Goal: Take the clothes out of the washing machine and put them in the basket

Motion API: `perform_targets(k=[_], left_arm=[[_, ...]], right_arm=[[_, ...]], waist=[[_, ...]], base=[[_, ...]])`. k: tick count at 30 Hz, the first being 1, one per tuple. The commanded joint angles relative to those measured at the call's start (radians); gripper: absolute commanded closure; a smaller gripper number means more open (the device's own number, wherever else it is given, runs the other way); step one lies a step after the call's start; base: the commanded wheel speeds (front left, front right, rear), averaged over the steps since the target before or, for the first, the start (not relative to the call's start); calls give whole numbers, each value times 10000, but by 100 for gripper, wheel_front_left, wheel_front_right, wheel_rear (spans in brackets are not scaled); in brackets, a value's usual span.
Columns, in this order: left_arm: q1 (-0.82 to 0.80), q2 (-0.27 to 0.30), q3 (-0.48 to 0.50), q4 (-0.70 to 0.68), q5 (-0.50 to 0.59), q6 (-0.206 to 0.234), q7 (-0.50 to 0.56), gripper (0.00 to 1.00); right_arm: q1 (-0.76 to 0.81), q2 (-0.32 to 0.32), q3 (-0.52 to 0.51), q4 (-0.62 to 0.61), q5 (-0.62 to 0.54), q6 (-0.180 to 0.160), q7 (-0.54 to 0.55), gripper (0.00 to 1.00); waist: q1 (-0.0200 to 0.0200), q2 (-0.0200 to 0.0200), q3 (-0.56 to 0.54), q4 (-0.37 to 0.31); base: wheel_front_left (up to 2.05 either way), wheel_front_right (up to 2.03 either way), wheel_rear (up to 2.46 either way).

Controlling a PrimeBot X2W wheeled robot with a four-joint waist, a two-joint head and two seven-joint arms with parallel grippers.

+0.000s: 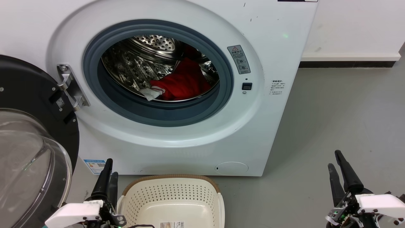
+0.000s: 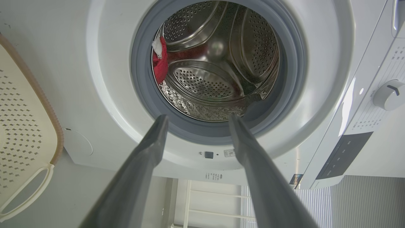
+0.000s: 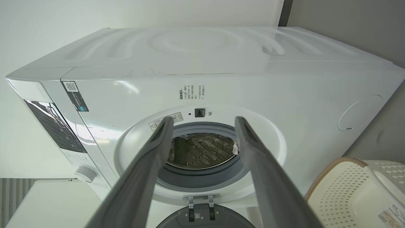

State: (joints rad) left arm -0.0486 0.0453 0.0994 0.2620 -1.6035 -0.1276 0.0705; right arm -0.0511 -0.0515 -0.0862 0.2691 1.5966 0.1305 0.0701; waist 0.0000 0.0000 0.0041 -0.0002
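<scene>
red clothes in the drum, both end effectors wide and empty

the washing machine [image 1: 202, 148] stands with its black-rimmed glass door [image 1: 34, 95] swung open to the robot's left, hanging from a metal hinge [image 1: 71, 87]. inside the grey rubber ring [image 1: 164, 115], the clothes [image 1: 185, 80] lie as a bright red heap on the lower right of the perforated steel drum [image 1: 136, 68]. a small white label [image 1: 151, 93] sits at the heap's front left edge, just behind the ring. the basket [image 1: 172, 193] stands on the grey floor [image 1: 332, 120] just in front of the machine, below the door opening. its cream bottom shows a barcode sticker [image 1: 172, 224].

the left end effector [image 1: 111, 167] hangs low, just beside the basket's left rim and in front of the machine's lower left corner, fingers pointing up toward the machine. in the left wrist view its two dark fingers stand wide apart with nothing between them, framing the drum's mouth.

the right end effector [image 1: 334, 158] is over bare floor, well apart from the basket and to the right of the machine. the right wrist view shows its fingers likewise spread wide and holding nothing, aimed at the door opening.
</scene>
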Motion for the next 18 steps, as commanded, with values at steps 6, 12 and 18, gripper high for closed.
perform_targets(k=[6, 12, 18], left_arm=[[-21, 26, 205, -278, 553, -9, -356, 0], [-9, 30, 599, -333, 1358, -10, -616, 0], [-51, 34, 1012, -699, 2492, 274, -862, 0]], right_arm=[[-41, 0, 94, -258, -510, 2, -349, 0], [-43, 1, 49, -313, -1651, 2, -611, 0], [-91, 2, -119, -498, -3116, 2, -855, 0]], waist=[[0, 0, 5, -2], [0, 0, 5, -3], [0, 0, 13, -4]], base=[[0, 0, 0], [0, 0, 0], [0, 0, 0]])
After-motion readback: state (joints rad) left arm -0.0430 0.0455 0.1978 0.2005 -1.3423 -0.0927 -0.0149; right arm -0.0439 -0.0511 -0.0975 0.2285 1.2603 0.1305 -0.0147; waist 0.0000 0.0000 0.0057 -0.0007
